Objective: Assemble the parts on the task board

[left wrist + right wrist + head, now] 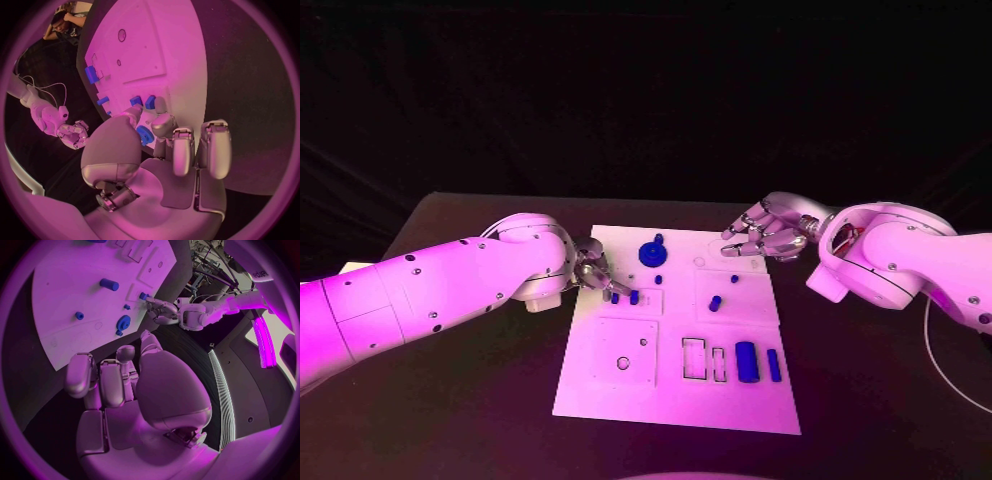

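Observation:
The white task board (pixel 589 385) lies lengthwise before me. My left hand (pixel 596 275) is at its left edge, thumb and forefinger down at two small blue pegs (pixel 625 297) standing side by side; whether it grips one is hidden. In the left wrist view those pegs (pixel 143 101) show just past the fingertips (pixel 160 106). A blue gear (pixel 653 252) sits near the far edge, with further small blue parts (pixel 714 303) mid-board. My right hand (pixel 764 238) hovers over the far right corner, fingers curled in with nothing in them. The right wrist view shows the gear (pixel 124 321) beyond that hand (pixel 119 385).
Two longer blue pieces (pixel 759 363) lie near the board's near right corner, beside empty rectangular slots (pixel 702 359). A square recess with a small hole (pixel 623 362) is at the near left. Bare black table (pixel 459 400) surrounds the board.

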{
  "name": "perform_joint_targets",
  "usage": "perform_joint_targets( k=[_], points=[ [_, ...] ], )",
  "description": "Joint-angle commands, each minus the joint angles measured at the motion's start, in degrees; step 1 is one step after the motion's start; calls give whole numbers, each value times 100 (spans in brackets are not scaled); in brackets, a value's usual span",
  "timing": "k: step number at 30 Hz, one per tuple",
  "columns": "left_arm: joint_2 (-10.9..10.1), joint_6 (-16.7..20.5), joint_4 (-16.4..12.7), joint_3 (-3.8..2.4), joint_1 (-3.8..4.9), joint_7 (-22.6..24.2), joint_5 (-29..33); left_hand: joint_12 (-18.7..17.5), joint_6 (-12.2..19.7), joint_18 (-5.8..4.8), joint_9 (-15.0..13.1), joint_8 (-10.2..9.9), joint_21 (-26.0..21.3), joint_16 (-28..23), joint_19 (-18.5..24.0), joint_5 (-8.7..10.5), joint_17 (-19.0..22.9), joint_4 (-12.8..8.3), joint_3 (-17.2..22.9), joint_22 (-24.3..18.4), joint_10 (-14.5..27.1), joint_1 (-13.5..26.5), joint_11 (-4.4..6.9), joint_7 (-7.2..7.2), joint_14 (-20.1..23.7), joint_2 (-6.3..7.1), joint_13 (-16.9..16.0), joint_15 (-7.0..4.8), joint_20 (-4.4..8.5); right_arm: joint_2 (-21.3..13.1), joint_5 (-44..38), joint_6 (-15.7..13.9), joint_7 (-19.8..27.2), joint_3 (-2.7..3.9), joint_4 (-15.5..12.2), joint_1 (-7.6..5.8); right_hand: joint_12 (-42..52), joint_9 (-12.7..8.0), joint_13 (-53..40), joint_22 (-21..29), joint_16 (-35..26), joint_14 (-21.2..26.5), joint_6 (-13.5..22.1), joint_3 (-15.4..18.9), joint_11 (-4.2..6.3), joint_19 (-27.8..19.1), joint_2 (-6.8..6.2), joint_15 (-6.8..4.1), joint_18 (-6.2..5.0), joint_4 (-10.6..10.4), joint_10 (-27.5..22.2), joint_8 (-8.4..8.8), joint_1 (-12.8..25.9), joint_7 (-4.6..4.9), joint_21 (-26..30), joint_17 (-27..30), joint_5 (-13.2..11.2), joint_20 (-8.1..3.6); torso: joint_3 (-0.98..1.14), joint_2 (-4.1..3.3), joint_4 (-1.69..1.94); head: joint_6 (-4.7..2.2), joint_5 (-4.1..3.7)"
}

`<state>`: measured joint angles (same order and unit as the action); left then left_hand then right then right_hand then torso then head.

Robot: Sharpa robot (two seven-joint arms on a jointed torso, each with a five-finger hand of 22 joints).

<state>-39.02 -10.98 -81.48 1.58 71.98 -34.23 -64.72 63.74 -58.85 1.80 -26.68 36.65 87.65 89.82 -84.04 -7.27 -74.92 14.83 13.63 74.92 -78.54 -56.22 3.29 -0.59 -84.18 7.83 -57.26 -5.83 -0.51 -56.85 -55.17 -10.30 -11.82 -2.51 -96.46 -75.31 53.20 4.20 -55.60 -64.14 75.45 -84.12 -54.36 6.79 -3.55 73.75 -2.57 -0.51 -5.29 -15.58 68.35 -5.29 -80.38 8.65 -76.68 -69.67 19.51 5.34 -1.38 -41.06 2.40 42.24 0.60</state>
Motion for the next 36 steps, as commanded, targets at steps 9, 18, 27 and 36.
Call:
perform_joint_targets(
  k=[9, 18, 27, 36],
  points=[
    [-94, 958, -101, -66, 6, 241, 333, -90, -4, -95, 13, 31, -62, 18, -468, 247, -1508, 193, -655, 1254, -2, 419, -12, -3, -582, -418, 121, -41, 43, -7, -9, 48, 49, 0, -2, 3, -13, 8, 4, 6, -25, -153, -36, 36, 2, -37, 24, -27, -36, 9, -15, -28, -5, -12, 28, 19, 32, 18, 7, 1, 6, -1, -18],
    [-138, 1538, -147, -67, 7, 971, 477, -878, 371, 89, 34, -30, -780, 18, -168, 111, -1508, 35, -777, 683, 571, -517, -121, -131, -582, -493, 1020, 34, -13, -7, -8, 54, 46, -1, 2, 3, -13, 8, 4, 6, -25, -153, -36, 36, 2, -37, 24, -27, -36, 9, -15, -28, -5, -12, 28, 19, 32, 18, 11, 9, 6, -8, -38],
    [125, 2347, 8, 44, 2, 2955, -37, -3113, 1659, 788, 727, -993, -5425, -4064, 2345, 114, 2522, -656, -202, -2602, 2778, -2708, -817, -846, 2144, -340, 2860, 693, -518, 9, -4, 56, 52, -1, 8, 3, -13, 8, 4, 6, -25, -153, -36, 36, 2, -37, 24, -27, -36, 9, -15, -28, -5, -12, 28, 19, 32, 18, 3, 0, 3, -46, -77],
    [433, 2372, 251, 167, -93, 3279, -1179, -4332, 1205, 869, 1594, -1991, -5692, -4433, 1743, 159, 3358, -942, 249, -2934, 2516, -3009, -895, -639, 1447, 60, 4359, 669, -608, 19, -1, 64, 56, -1, 5, 3, 0, 7, -5, 8, -27, -152, -35, 41, 3, -37, 28, -28, -36, 7, -10, -29, -8, -12, 31, 19, 37, 17, 8, -6, -7, -69, -115]
  ],
)
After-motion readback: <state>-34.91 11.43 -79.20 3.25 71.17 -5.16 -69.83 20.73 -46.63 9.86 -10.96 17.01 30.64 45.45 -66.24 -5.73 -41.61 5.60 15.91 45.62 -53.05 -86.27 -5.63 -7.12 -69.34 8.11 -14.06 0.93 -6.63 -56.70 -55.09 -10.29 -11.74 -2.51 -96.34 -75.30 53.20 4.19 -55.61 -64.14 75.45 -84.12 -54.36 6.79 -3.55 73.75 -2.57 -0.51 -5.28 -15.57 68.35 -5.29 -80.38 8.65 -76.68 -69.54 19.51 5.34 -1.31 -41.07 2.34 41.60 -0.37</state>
